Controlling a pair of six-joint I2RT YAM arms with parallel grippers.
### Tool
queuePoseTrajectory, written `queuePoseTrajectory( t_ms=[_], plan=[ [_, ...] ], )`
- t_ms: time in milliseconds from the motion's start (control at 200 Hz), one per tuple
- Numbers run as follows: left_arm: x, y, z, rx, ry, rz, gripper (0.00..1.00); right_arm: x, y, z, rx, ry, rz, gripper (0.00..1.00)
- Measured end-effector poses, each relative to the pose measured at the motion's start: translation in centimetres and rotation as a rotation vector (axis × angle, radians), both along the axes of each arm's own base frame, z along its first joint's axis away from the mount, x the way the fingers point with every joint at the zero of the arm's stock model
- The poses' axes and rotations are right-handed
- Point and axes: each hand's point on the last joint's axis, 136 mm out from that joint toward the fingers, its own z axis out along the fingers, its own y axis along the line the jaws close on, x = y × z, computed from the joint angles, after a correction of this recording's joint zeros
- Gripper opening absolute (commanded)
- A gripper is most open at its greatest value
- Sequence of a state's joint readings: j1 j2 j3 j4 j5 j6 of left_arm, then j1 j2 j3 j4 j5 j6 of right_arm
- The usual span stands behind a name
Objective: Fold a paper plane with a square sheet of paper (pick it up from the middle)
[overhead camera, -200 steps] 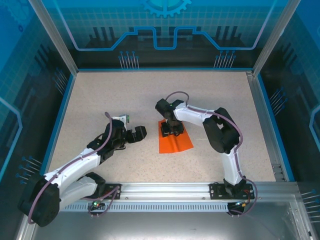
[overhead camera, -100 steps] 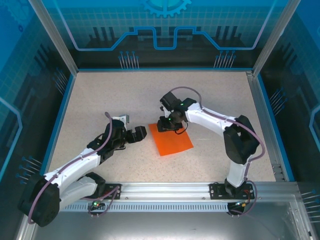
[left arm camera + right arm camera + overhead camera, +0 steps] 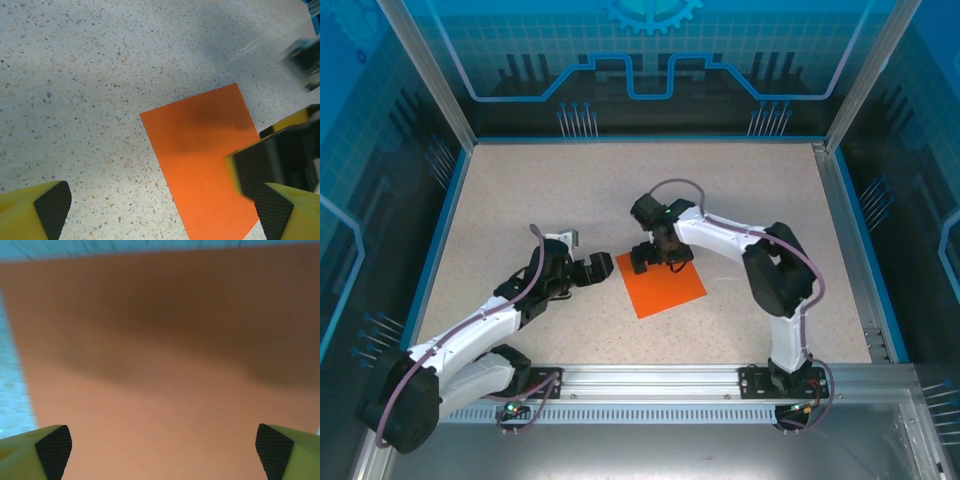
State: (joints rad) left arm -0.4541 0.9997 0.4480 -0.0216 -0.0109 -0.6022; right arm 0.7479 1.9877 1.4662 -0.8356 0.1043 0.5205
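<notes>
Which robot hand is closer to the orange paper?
Right. The right gripper is directly over the orange paper, at its far edge, jaws wide. The left gripper is off the paper, beside its left corner, over bare table.

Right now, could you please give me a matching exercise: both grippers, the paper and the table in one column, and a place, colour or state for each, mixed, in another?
1. left gripper
2. right gripper
3. paper
4. table

A. speckled beige
B. open, above the paper
C. bright orange, lying flat
D. open, beside the paper's left corner

Pairs: 1-D, 2-B, 3-C, 4-A
</notes>
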Motion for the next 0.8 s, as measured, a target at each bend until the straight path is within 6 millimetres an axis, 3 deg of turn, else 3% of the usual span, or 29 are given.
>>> queuePoseTrajectory(
  t_ms=[100,565,800],
  plan=[
    [0.0,0.0,0.0,0.0,0.0,0.0,0.98,-0.7,0.0,-1.3,-0.043,0.022,0.032,1.0],
    [0.0,0.0,0.0,0.001,0.0,0.0,0.99,-0.3,0.4,-3.0,-0.075,0.047,0.051,0.99],
    [0.0,0.0,0.0,0.001,0.0,-0.001,0.99,-0.3,0.4,-3.1,-0.074,0.049,0.043,0.89]
  ],
)
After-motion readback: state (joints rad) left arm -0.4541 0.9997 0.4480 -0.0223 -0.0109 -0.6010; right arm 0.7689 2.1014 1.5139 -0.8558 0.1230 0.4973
